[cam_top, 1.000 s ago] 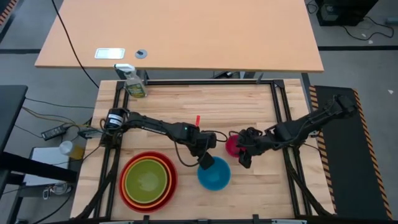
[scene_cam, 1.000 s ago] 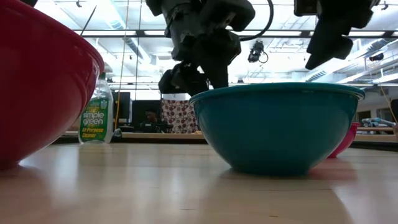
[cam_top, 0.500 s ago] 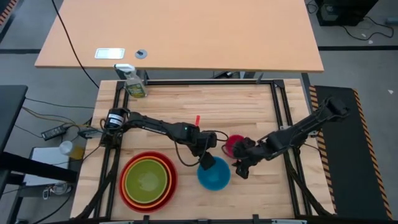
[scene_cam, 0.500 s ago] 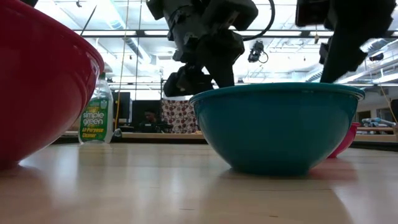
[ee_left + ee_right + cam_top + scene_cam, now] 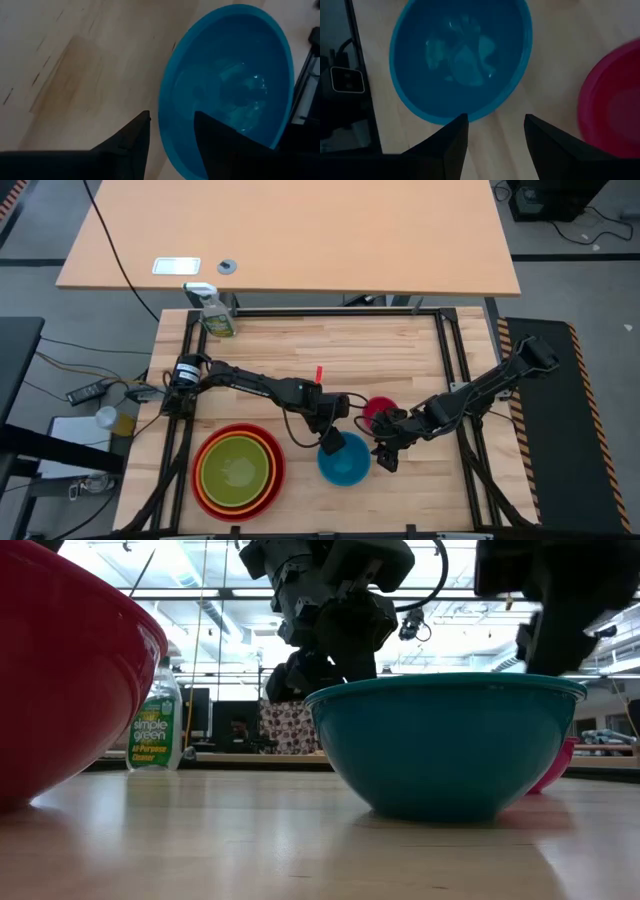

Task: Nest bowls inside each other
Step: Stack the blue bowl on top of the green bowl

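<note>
A blue bowl (image 5: 345, 463) stands upright on its base on the wooden table. My left gripper (image 5: 330, 442) hangs open over its far left rim (image 5: 161, 107), one finger outside the wall and one over the inside, apart from both. My right gripper (image 5: 386, 453) is open just off the bowl's right rim (image 5: 470, 119). The small magenta bowl (image 5: 378, 411) stands upright just beyond the blue one. At the near left, a lime green bowl (image 5: 236, 469) sits inside an orange bowl (image 5: 266, 452), which sits inside the large red bowl (image 5: 280, 472).
A green spray bottle (image 5: 214, 311) stands at the table's far left corner. A black frame rail (image 5: 452, 370) runs along the table's right side and another along the left. Bare wood lies between the bowls and the far edge.
My right gripper has come down and toward the table's near edge, from beside the magenta bowl to the blue bowl's right rim, tipping further downward. The bowls have stayed where they were.
</note>
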Motion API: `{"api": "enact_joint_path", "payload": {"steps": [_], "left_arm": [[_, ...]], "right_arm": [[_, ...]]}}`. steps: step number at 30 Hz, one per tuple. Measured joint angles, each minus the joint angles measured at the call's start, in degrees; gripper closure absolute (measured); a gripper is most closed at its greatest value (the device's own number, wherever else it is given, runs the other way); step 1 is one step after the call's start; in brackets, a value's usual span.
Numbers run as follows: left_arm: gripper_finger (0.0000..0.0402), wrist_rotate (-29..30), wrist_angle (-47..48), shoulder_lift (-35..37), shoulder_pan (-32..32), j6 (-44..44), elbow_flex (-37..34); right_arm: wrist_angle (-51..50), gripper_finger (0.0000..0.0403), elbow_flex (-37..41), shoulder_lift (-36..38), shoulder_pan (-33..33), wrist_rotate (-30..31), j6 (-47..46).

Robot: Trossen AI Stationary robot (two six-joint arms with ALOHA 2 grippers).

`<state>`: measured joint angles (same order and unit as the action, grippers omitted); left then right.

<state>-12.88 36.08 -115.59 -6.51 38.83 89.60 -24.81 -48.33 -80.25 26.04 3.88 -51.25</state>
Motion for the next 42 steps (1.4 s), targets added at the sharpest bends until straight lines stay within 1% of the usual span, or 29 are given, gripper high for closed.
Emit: {"api": "enact_joint_path", "payload": {"steps": [3,6,11,14,18,23,28,42], "left_arm": [[0.0247,-0.1,-0.9,0.0,0.5,-0.4,0.0],[0.0247,0.0,-0.6,0.0,0.6,-0.5,0.0],[0.0247,0.0,-1.0,0.0,0.5,-2.1,0.0],[0.0247,0.0,-1.0,0.0,0.6,-2.2,0.0],[0.0247,0.2,-1.8,0.0,0.6,-2.6,0.0],[0.0247,0.6,-1.8,0.0,1.1,-2.6,0.0],[0.0247,0.7,-2.0,0.0,1.4,-2.6,0.0],[0.0247,-0.8,-3.3,-3.5,1.2,-2.3,-0.1]], "right_arm": [[3.7,0.0202,3.1,0.4,0.0,-1.2,-2.6],[5.4,0.0202,5.3,2.3,0.6,-0.9,-4.6],[6.0,0.0202,7.2,7.4,2.8,3.2,-6.1],[6.9,0.0202,8.4,9.5,4.1,4.3,-7.7],[7.5,0.02,12.0,10.2,5.3,4.4,-13.3],[13.0,0.019,15.3,10.3,6.3,4.1,-15.4],[15.9,0.018,15.5,10.3,6.3,4.0,-14.7],[15.7,0.0176,15.5,10.3,6.4,4.1,-14.6]]}}
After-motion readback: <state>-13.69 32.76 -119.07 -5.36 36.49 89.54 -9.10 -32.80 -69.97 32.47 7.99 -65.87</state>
